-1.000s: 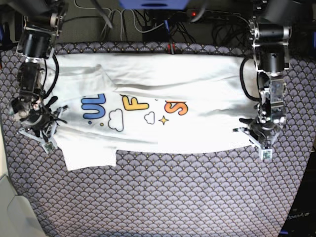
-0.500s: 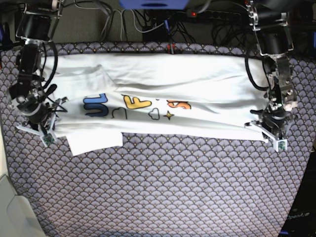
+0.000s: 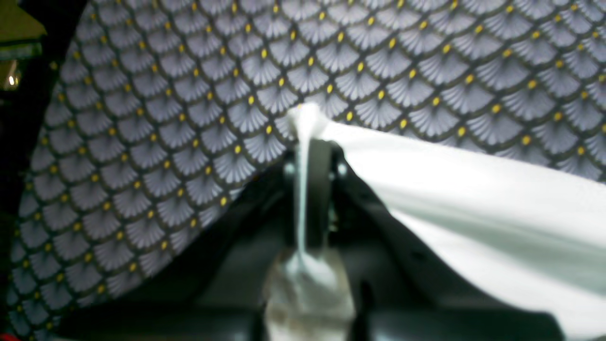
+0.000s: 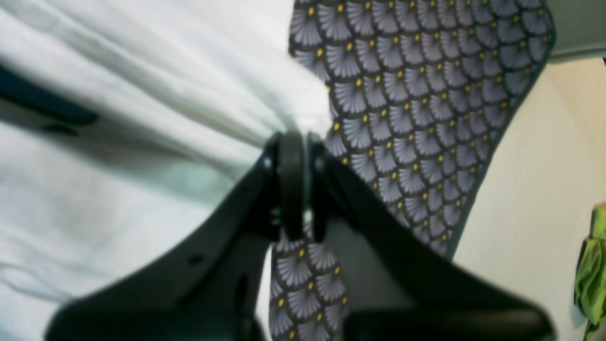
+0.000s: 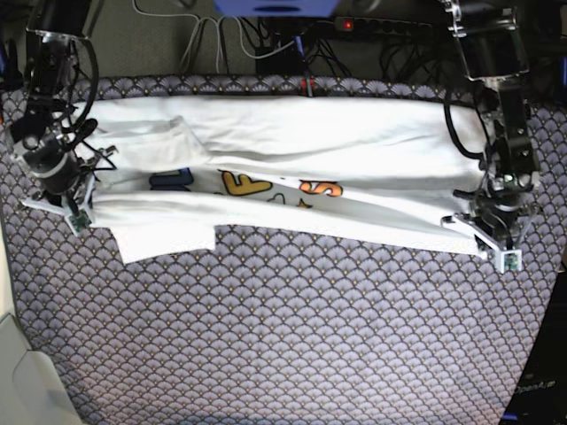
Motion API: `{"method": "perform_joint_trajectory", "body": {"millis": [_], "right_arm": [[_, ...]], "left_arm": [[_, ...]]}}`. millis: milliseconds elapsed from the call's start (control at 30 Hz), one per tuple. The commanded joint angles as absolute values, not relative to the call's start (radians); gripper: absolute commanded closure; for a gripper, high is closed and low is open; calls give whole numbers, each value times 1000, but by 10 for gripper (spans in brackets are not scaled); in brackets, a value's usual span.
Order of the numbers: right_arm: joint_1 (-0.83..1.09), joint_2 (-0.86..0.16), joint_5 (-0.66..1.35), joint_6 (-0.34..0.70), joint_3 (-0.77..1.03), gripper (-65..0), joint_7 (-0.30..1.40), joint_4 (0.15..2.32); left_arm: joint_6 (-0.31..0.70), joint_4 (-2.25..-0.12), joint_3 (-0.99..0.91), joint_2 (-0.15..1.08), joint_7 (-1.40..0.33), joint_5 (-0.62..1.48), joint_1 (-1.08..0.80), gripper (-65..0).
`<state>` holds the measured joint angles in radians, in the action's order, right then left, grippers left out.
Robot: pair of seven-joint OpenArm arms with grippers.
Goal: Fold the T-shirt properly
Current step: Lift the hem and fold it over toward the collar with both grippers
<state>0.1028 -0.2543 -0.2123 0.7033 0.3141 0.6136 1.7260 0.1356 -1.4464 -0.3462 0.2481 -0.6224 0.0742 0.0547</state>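
The white T-shirt (image 5: 292, 142) lies stretched left to right across the patterned cloth, and its colourful print (image 5: 266, 186) is partly covered by a raised near fold. My left gripper (image 5: 483, 232), on the right of the base view, is shut on the shirt's near right edge. The left wrist view shows fabric (image 3: 473, 199) pinched between its jaws (image 3: 307, 142). My right gripper (image 5: 84, 197), on the left, is shut on the near left edge. The right wrist view shows its jaws (image 4: 296, 142) closed on bunched white cloth (image 4: 142, 94). A sleeve (image 5: 168, 239) hangs toward the front.
A grey fan-patterned cloth (image 5: 292, 336) covers the table. Cables and a power strip (image 5: 266, 40) lie along the back edge. The right wrist view shows the table's edge, a cream floor (image 4: 535, 189) and a green item (image 4: 592, 270).
Both grippers have carried the shirt's near edge up and toward the back. The fold now covers more of the print, and the sleeve has moved back with it.
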Motion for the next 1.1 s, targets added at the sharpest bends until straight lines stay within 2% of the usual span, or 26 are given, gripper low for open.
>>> {"method": "perform_joint_trajectory", "body": {"millis": [0,333,1067], "right_arm": [[99,-269,-211,698,338,0,591,1758],[159,-268,-159,698,420,0,591,1770],[286,-254,-159,698,435,0,584,1778]], "left_arm": [[130,-1486,-352,252,-610,71,54,-13],[131,-1632,-355,228,-604,71,-67,-13],[133,-1632,-429,237,-611,64,-180,-14]]}}
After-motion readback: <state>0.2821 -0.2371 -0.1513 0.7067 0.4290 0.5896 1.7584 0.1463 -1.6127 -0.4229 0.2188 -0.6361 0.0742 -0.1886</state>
